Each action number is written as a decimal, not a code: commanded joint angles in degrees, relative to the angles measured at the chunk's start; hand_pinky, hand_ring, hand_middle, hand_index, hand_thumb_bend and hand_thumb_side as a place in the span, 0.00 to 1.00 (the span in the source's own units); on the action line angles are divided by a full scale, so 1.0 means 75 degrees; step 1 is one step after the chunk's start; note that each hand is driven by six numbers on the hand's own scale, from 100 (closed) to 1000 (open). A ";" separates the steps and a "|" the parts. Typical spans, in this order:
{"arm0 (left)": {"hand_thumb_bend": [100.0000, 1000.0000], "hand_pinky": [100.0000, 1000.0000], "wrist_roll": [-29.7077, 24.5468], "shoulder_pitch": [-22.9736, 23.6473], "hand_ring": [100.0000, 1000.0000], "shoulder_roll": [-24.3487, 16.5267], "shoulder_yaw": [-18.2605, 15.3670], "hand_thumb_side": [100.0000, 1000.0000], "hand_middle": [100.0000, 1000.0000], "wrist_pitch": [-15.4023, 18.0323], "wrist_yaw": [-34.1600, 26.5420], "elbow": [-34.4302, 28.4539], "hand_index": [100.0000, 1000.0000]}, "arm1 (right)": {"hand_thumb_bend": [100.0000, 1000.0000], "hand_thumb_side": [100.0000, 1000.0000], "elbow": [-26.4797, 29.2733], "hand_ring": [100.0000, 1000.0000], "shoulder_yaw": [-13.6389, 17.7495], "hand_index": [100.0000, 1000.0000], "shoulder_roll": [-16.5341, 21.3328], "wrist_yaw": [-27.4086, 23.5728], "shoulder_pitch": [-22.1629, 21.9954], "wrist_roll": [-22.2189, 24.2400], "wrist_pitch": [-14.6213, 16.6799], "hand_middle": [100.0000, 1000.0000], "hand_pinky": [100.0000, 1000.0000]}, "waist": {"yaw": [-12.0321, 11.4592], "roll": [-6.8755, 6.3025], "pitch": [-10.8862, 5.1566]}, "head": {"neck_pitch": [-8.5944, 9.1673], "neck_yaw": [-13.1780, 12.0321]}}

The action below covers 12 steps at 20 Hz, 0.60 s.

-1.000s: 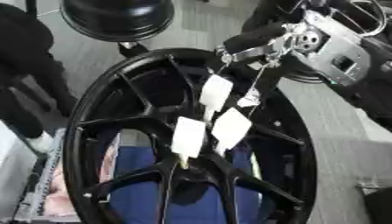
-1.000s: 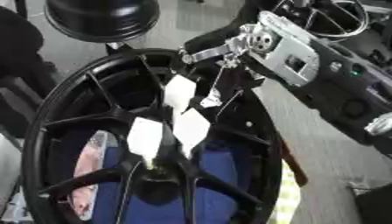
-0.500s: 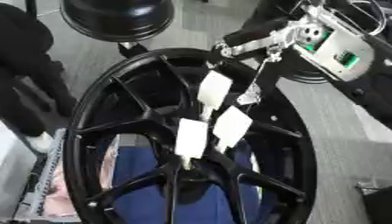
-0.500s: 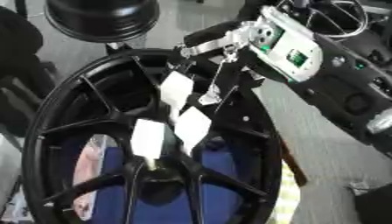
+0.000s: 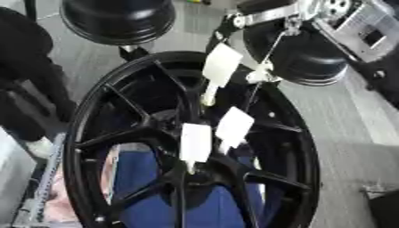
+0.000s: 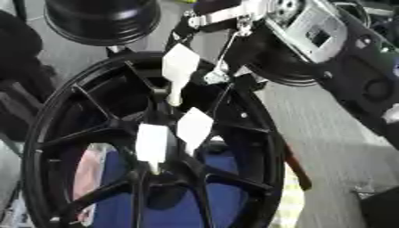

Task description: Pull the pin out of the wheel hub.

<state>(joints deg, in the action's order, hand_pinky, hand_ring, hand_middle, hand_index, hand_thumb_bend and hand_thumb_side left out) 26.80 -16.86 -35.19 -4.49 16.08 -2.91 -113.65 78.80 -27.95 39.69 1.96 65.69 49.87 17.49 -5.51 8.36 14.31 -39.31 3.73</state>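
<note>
1. Background: a grey floor (image 5: pixel 343 116) lies behind the work. Two round black objects stand at the far side, one at upper left (image 5: pixel 117 20) and one at upper right (image 5: pixel 308 58), the latter partly behind your arm.

2. Wheel: a large black wheel (image 5: pixel 93 133) with spokes fills the middle and lower part of both views. Through its spokes you see a blue surface (image 5: pixel 132 178) and, at lower left, something pinkish (image 5: pixel 66 209).

3. Tags: two white tags sit side by side near the hub, one to the left (image 5: pixel 195 142) and one to the right (image 5: pixel 234 127). A third white tag (image 5: pixel 221 64) hangs higher, over the wheel's upper rim.

4. Pin: a thin line (image 5: pixel 269 53) runs from your right hand down to a small pale piece (image 5: pixel 261 75) at the wheel's upper right rim, then continues down toward the hub. You cannot tell from these views which part is the pin itself, or whether it sits in the hub.

5. Right hand: your right hand (image 6: pixel 226 15) enters from the upper right, silver and black, above the wheel's upper rim. Its fingertips are pressed together on the top of the thin line, with the high tag hanging just below them.

6. Left hand: it appears in neither view.

7. Left edge: a dark shape (image 5: pixel 23 80) stands beside the wheel, touching nothing of the task.
</note>
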 commanded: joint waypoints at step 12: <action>0.12 0.73 0.0185 0.0152 0.79 -0.0200 -0.0193 0.55 0.69 -0.0002 0.0193 -0.0126 0.81 | 0.00 0.00 0.0529 0.68 0.3070 0.49 0.3521 0.0134 -0.3744 -0.1830 -0.0272 0.41 0.83 | 0.0297 -0.0242 -0.0188 | 0.0048 -0.0581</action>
<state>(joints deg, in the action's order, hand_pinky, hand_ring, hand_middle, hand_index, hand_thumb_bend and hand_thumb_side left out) 27.90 -15.29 -35.20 -5.20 16.05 -1.68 -113.65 81.75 -7.42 62.28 2.33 37.07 37.57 15.55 -3.38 6.81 13.94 -39.27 -0.35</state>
